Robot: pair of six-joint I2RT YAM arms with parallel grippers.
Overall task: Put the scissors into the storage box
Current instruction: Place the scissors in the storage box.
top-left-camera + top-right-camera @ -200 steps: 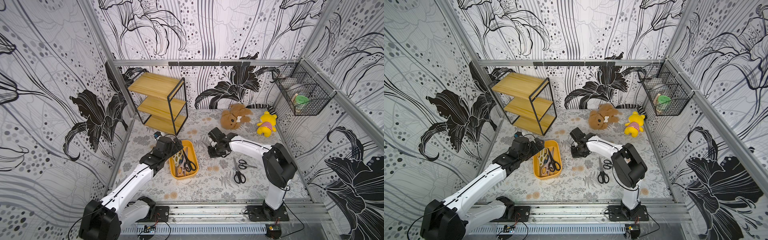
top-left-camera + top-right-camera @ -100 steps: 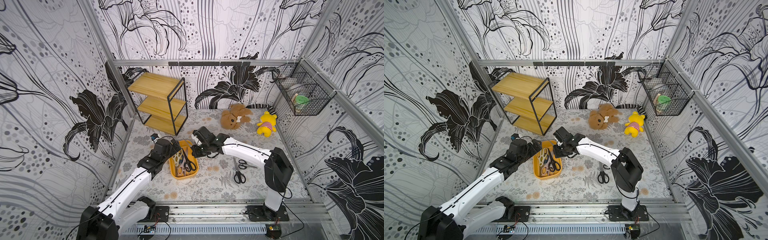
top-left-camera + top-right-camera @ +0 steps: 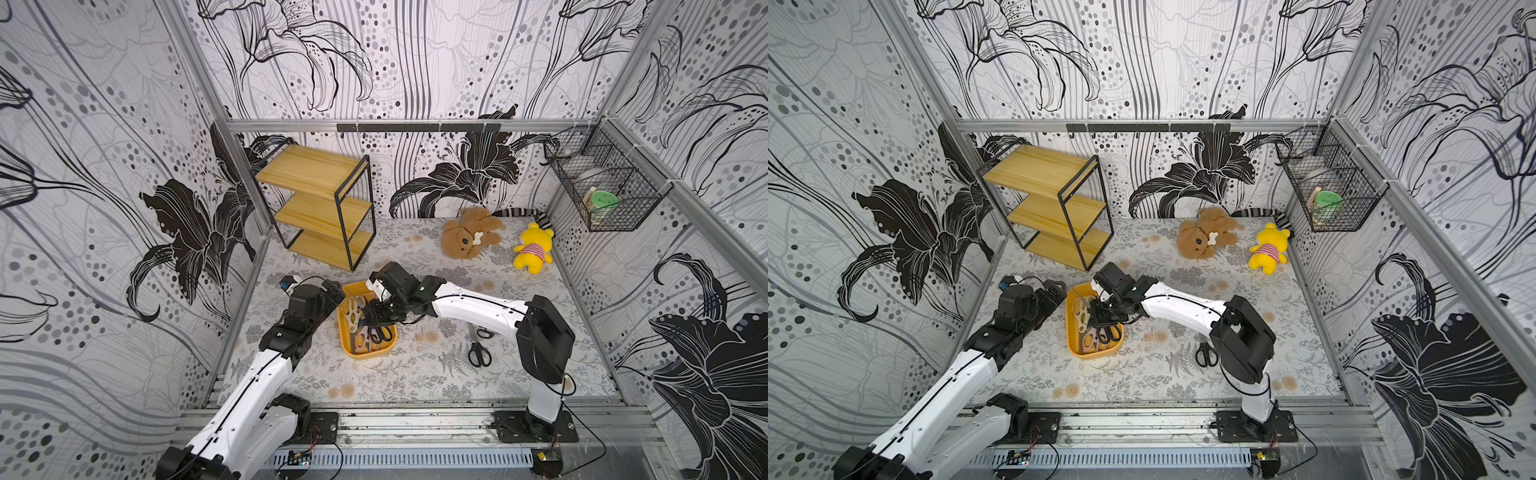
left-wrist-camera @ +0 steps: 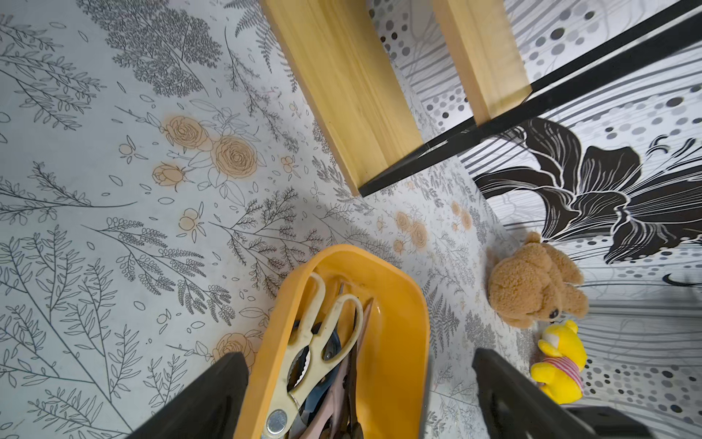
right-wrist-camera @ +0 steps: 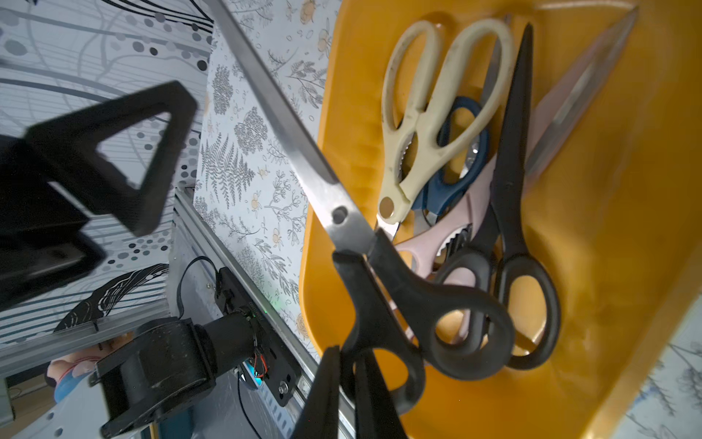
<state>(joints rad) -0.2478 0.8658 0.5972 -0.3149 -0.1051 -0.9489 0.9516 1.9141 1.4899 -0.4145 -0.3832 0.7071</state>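
Right tool (image 5: 347, 380) clamps black scissors (image 5: 383, 273) over storage box (image 5: 615, 228); left tool (image 4: 361, 399) spread, apparently empty.

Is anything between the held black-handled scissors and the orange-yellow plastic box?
Nothing visible. The right gripper holds the black-handled steel scissors above the orange-yellow plastic storage box; only scissors already inside lie beneath.

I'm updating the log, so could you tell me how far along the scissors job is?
Done: cream shears and a few other pairs lie in the box. In hand: the right gripper holds long black scissors over it. Left: two pairs on the table.
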